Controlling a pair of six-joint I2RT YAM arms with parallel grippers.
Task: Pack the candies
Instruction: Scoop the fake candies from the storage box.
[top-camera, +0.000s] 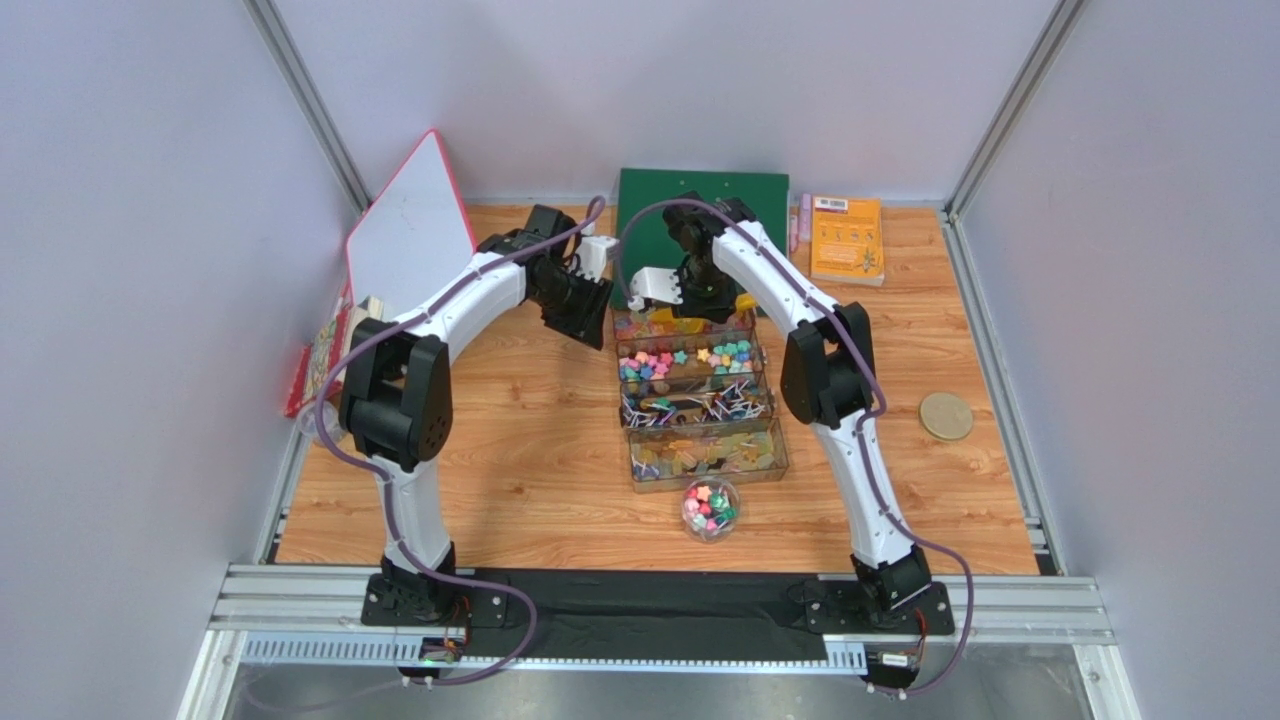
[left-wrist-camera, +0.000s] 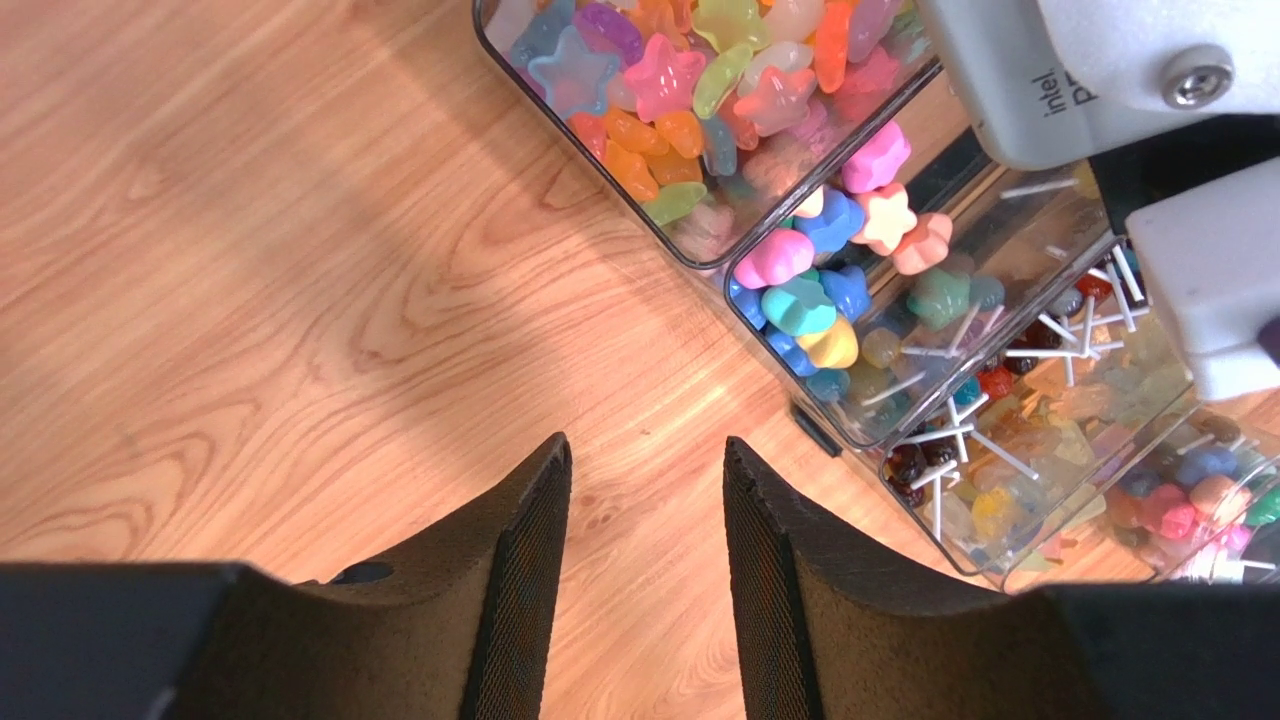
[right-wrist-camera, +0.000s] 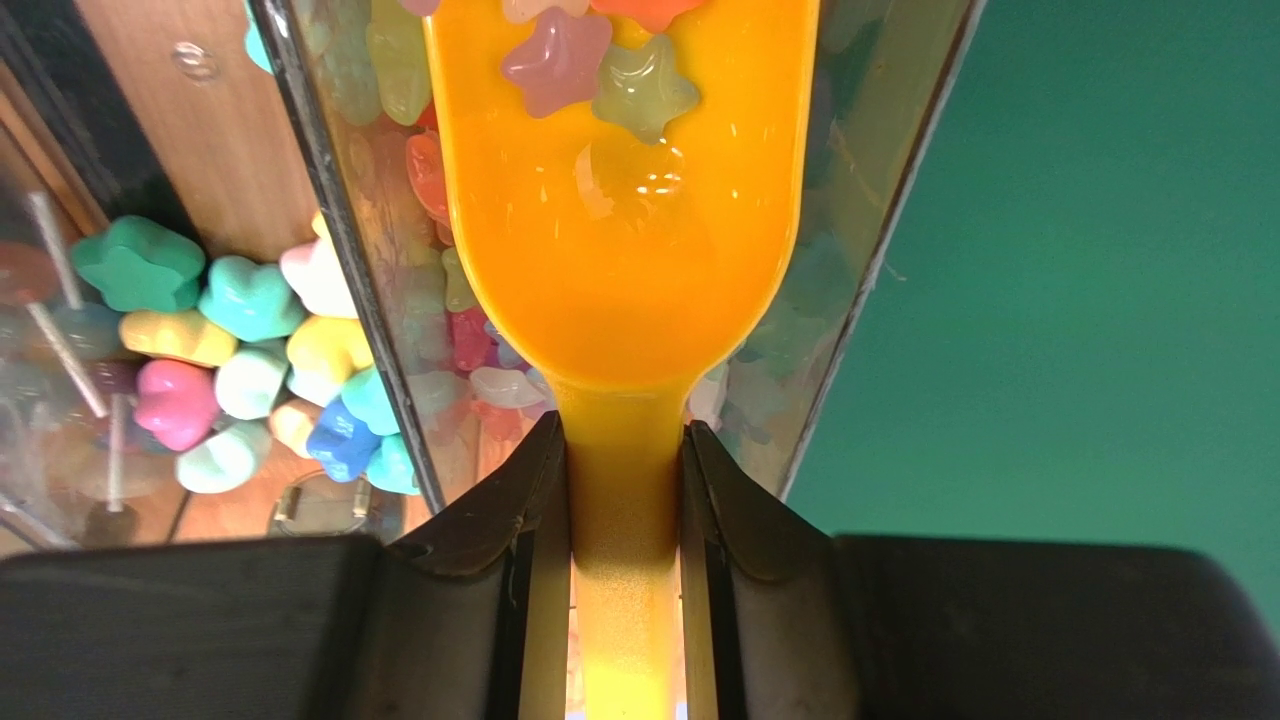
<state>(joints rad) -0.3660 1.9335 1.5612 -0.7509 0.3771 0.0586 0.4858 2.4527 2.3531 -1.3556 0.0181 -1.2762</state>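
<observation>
The yellow scoop (right-wrist-camera: 631, 225) runs with its long axis from 6 to 12 o'clock in the right wrist view. Its handle is at 6 and its bowl points to 12, dipping into a compartment of the clear compartment box (top-camera: 628, 435). A few star-shaped candies (right-wrist-camera: 556, 60) lie in the bowl near its far end, and more fill the compartments around it and to the 9 o'clock side. The right gripper (right-wrist-camera: 624, 450) is clamped on the scoop's handle, with a finger pressed against each side. In the top view the right arm arches up from its base at 5 o'clock, elbow high, with the wrist bent down over the box's 12 o'clock end, beside the green mat (top-camera: 703, 192). The left arm bows from 7 o'clock towards the same end. The left gripper (left-wrist-camera: 646, 465) hangs over the bare wooden table (left-wrist-camera: 226, 225), its jaws moderately apart and holding nothing, with the box at its 4 o'clock. A round tub (top-camera: 684, 510) of candies sits at the box's 6 o'clock end.
</observation>
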